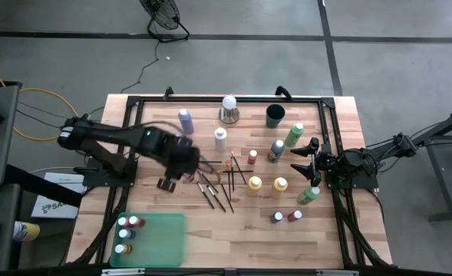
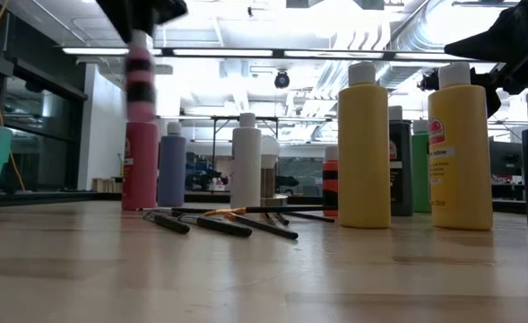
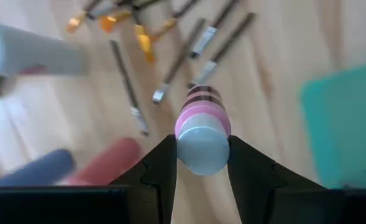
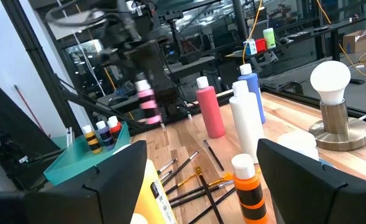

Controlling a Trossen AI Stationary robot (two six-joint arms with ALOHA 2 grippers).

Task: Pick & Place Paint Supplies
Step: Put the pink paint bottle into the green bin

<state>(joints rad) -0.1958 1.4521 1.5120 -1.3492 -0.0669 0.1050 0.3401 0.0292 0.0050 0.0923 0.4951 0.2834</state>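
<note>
Left gripper pinches pink striped bottle aloft — right gripper spread.

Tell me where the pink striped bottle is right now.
The pink striped bottle is held off the table in the left claw, above the brushes on the table's left half, between the white bottle and the green tray.

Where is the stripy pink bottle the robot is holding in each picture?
High view: pink striped bottle hidden under left gripper, left of centre.
Low view: top left, lifted.
Left wrist view: centre, between fingers.
Right wrist view: left of centre.
Shared landmark: brushes.
</note>
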